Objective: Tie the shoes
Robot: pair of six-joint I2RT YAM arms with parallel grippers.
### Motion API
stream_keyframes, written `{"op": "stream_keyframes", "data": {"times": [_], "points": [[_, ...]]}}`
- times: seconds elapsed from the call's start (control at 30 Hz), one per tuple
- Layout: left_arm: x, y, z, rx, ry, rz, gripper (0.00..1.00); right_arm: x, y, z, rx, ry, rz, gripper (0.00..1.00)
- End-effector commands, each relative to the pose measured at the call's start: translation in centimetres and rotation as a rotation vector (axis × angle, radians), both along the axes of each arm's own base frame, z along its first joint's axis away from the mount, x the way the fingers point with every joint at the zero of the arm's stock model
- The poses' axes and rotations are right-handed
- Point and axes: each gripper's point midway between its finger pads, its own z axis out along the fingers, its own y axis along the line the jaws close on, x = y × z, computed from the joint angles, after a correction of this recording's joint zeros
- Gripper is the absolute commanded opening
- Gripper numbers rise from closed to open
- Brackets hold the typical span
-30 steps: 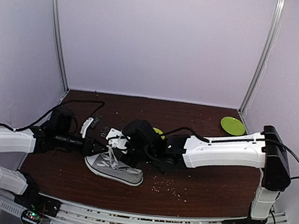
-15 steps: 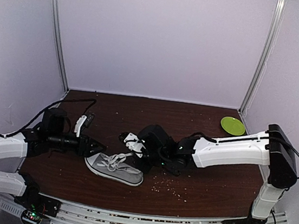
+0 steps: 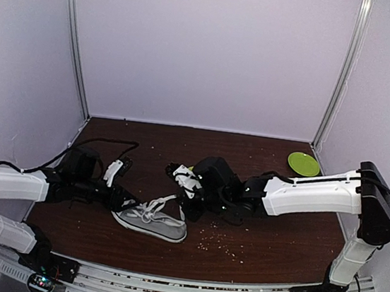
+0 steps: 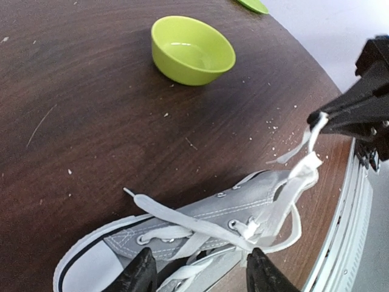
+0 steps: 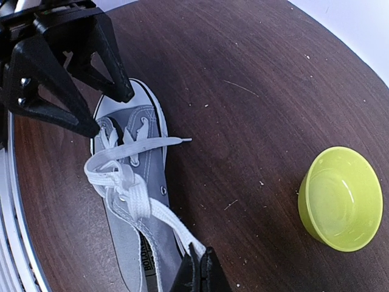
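The shoe, a grey canvas sneaker (image 3: 151, 222) with a white rim, lies on its sole on the dark table, toe towards the left arm. My left gripper (image 3: 125, 201) is open. Its fingertips (image 4: 141, 274) straddle the laced front of the sneaker (image 4: 243, 194) and clamp nothing. A loose white lace end (image 4: 158, 210) lies across the eyelets. My right gripper (image 5: 197, 271) is shut on a white lace (image 5: 152, 210), which runs taut from the knot down to its tips. In the left wrist view that gripper (image 4: 319, 118) pinches the lace above the heel.
A green bowl (image 5: 340, 198) stands on the table beyond the sneaker, also seen as the green bowl (image 4: 191, 48) in the left wrist view. A green plate (image 3: 303, 163) lies at the back right corner. Crumbs are scattered over the wood near the sneaker's heel.
My left gripper opened and let go of the lace, drew back left, then came in over the sneaker's front. My right gripper pulled its lace away to the right.
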Motion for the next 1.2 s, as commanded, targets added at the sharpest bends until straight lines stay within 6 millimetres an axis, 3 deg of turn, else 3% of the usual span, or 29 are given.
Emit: {"op": "stream_keyframes", "data": {"times": [0.0, 0.33, 0.6, 1.0, 1.07, 1.17], "points": [[0.7, -1.6, 2.2, 0.023, -0.224, -0.11, 0.53, 0.3, 0.1, 1.5, 0.08, 0.031, -0.004, 0.0], [0.4, -1.7, 0.3, 0.103, -0.364, -0.169, 0.53, 0.6, 0.1, 2.2, 0.138, 0.071, 0.002, 0.0], [0.3, -3.0, -1.2, 0.141, -0.367, -0.221, 0.51, 0.6, 0.4, 2.1, 0.15, 0.086, 0.008, 0.0], [0.9, -4.5, -0.7, 0.132, -0.399, -0.246, 0.48, 0.4, 0.6, 1.7, 0.145, 0.106, 0.022, 0.0], [0.8, -4.7, -0.4, 0.135, -0.405, -0.255, 0.42, 0.4, 0.6, 1.5, 0.14, 0.11, 0.023, 0.0], [0.7, -4.8, 0.2, 0.137, -0.417, -0.257, 0.19, 0.3, 0.6, 1.3, 0.136, 0.116, 0.023, 0.0]]}}
